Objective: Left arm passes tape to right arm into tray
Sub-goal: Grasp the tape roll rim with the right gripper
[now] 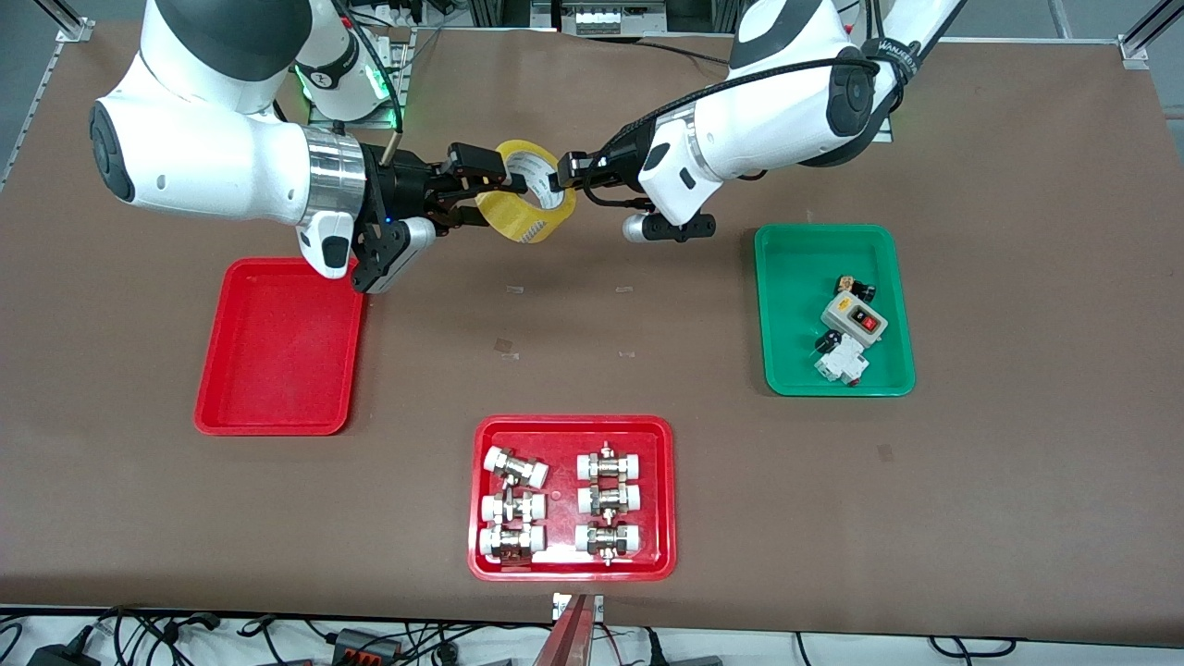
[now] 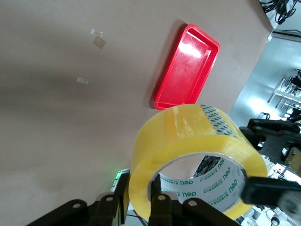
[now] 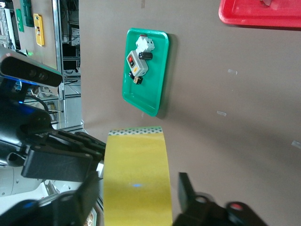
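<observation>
The tape [image 1: 532,217], a yellowish roll with a large open core, hangs in the air over the table's middle, toward the robots' bases. My left gripper [image 1: 558,176] is shut on the roll's wall, one finger outside and one inside the core, as the left wrist view [image 2: 141,197] shows. My right gripper [image 1: 479,190] is open and straddles the roll's width. In the right wrist view [image 3: 137,193] a gap shows between one finger and the tape [image 3: 136,160]. The plain red tray [image 1: 277,370] lies empty under the right arm's wrist and also shows in the left wrist view [image 2: 188,70].
A red tray [image 1: 571,424] with several metal pipe fittings lies nearest the front camera. A green tray [image 1: 786,277] with a switch box and small parts lies toward the left arm's end and also shows in the right wrist view [image 3: 150,94]. Small tape marks dot the table's middle.
</observation>
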Motion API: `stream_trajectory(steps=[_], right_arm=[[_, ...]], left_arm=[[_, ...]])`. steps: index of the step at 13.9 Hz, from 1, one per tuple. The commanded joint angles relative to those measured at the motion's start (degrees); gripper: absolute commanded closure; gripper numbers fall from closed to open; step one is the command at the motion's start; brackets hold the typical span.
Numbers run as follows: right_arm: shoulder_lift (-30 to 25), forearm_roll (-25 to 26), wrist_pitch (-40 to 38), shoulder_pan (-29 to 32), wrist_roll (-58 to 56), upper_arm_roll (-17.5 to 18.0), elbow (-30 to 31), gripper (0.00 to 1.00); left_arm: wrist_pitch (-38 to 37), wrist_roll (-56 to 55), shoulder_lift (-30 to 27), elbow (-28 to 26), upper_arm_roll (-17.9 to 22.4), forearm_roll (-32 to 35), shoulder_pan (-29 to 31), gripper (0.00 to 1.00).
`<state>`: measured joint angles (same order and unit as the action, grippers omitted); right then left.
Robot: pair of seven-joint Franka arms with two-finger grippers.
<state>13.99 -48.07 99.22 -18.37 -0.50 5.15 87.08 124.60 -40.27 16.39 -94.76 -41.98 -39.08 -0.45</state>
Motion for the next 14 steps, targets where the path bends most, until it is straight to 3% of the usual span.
stream_trajectory(steps=[1,3,8,9,10,11,14], right_arm=[[0.6,-0.5,-0.2,-0.4,0.1,-0.4,-1.0,0.58],[0.6,-0.6,-0.2,-0.4,0.1,-0.4,-1.0,0.65],[0.7,-0.7,-0.2,-0.3,-0.2,-0.4,-1.0,0.65],[0.6,-0.6,-0.2,-0.2,-0.2,-0.4,-1.0,0.65],[0.7,-0.5,-0.2,-0.2,-0.2,-0.4,-1.0,0.65],[0.7,-0.5,-0.2,-0.2,-0.2,-0.4,-1.0,0.65],[0.7,-0.4,-0.2,0.1,-0.4,-0.4,-0.9,0.66]], left_arm=[[1.2,-1.1,0.6,1.2,-0.6,0.9,-0.1,0.93],[1.2,-1.1,0.6,1.2,-0.6,0.9,-0.2,0.93],[1.2,-1.2,0.6,1.2,-0.6,0.9,-0.1,0.91],[1.2,-1.4,0.6,1.2,-0.6,0.8,-0.1,0.76],[1.1,-1.6,0.6,1.1,-0.6,0.9,-0.1,0.28],[1.2,-1.5,0.4,1.0,-0.6,0.9,-0.1,0.00],[-0.7,-1.3,0.0,0.8,-0.4,0.9,1.0,0.00]])
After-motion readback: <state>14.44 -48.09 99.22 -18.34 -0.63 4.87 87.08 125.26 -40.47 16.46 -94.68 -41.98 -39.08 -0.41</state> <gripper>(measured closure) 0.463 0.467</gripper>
